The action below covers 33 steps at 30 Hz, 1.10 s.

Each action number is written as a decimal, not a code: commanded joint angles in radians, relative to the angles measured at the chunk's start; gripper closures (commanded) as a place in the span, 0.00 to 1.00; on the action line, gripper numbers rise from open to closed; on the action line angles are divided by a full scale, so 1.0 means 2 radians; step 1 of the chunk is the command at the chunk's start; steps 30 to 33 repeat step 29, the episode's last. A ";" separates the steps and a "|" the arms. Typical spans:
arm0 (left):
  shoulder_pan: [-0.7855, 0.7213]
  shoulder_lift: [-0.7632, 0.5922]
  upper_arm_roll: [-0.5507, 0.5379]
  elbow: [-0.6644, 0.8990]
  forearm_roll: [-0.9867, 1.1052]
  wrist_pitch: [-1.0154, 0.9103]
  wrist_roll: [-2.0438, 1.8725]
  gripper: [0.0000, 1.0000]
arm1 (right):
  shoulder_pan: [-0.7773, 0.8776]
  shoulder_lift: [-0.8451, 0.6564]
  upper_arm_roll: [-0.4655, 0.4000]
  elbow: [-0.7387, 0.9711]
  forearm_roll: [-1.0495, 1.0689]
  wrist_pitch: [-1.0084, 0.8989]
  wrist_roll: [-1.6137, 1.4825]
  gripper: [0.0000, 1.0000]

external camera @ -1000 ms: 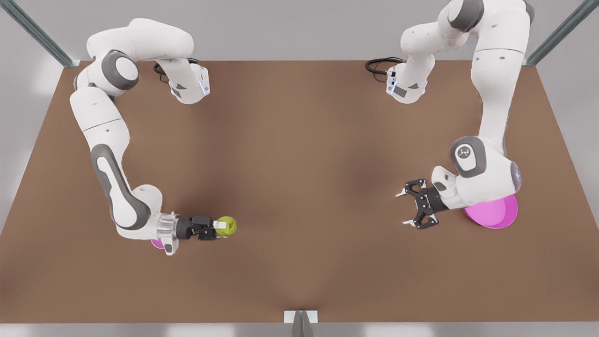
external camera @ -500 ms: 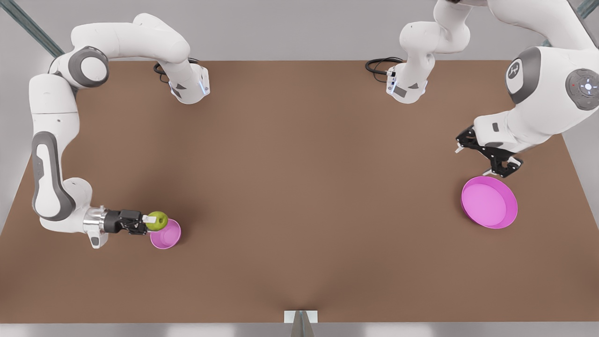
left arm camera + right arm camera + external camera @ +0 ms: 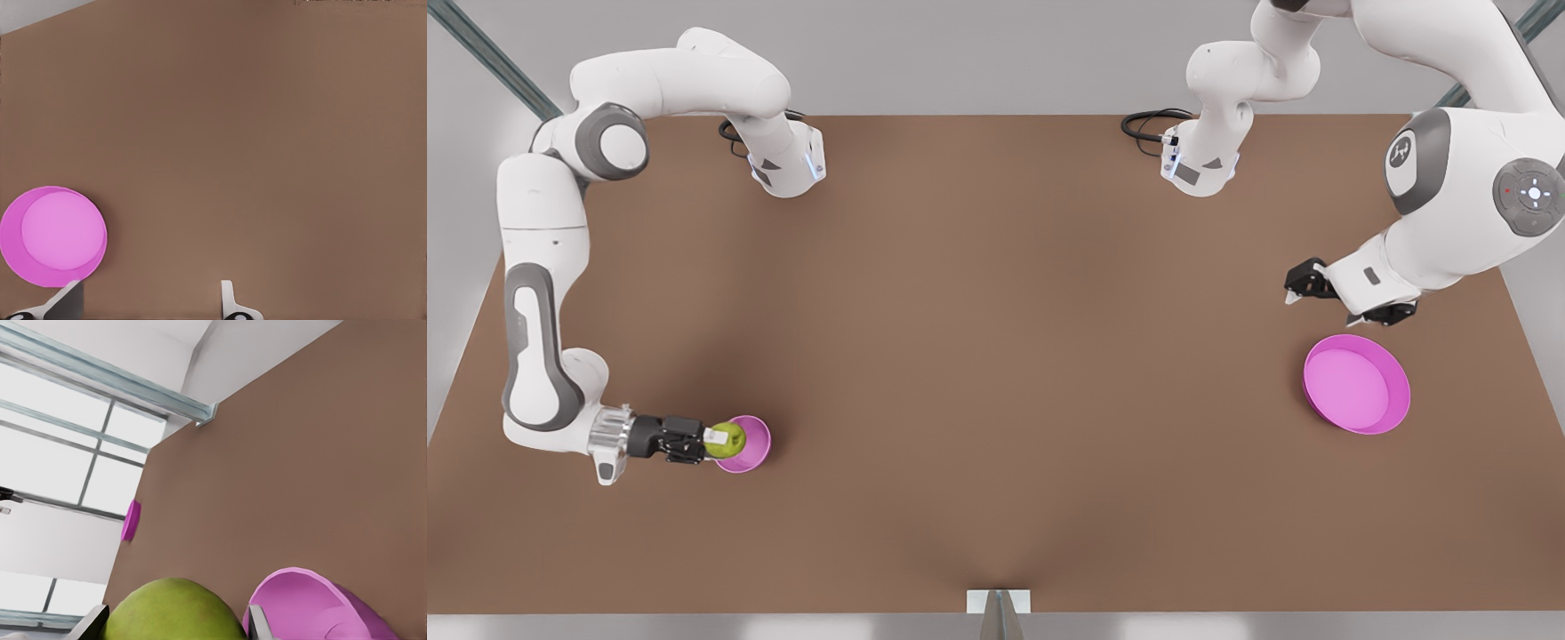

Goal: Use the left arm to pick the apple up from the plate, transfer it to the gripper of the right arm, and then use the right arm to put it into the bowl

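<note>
right gripper | fingers clamped on apple over bowl rim at front view's left, poised for release | left gripper near plate, waiting, fingers apart

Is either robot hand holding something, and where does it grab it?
The right gripper pinches the apple by its two sides, over the bowl. The left gripper near the plate holds nothing.

No readable words, numbers or brand names appear on anything here. The only mark is a small white emblem on the grey joint cap of the left arm, too small to make out as letters.
</note>
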 commanded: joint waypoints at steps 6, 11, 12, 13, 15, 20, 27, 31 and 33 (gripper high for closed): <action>-0.001 -0.001 0.000 0.000 0.000 -0.006 -0.156 0.00 | 0.001 0.004 -0.002 -0.001 -0.001 0.021 -0.027 0.00; -0.002 -0.001 0.000 0.000 0.000 -0.006 -0.159 0.00 | -0.001 -0.008 -0.006 0.077 -0.077 -0.025 0.035 0.00; -0.002 -0.001 -0.001 0.000 0.000 -0.012 -0.159 0.00 | 0.003 -0.041 -0.003 0.091 -0.121 -0.036 0.077 0.00; -0.003 -0.001 -0.001 0.000 -0.001 -0.013 -0.159 0.00 | 0.012 -0.079 0.003 0.091 -0.155 -0.036 0.109 0.00; -0.003 -0.001 -0.001 0.002 -0.002 -0.013 -0.159 0.00 | 0.041 -0.151 0.024 0.087 -0.232 -0.035 0.171 0.00; -0.005 -0.001 -0.002 0.004 -0.001 -0.012 -0.156 0.00 | 0.277 -0.356 -0.220 0.016 -0.316 -0.086 0.269 0.00; -0.019 0.004 -0.004 0.012 0.002 -0.012 -0.157 0.00 | 0.296 -0.438 -0.233 -0.066 -0.403 -0.137 0.435 0.00; -0.019 0.004 -0.003 0.012 0.002 -0.012 -0.157 0.00 | 0.301 -0.425 -0.230 -0.066 -0.406 -0.125 0.472 0.00; -0.019 0.004 -0.003 0.012 0.002 -0.012 -0.157 0.00 | 0.301 -0.425 -0.230 -0.066 -0.406 -0.125 0.472 0.00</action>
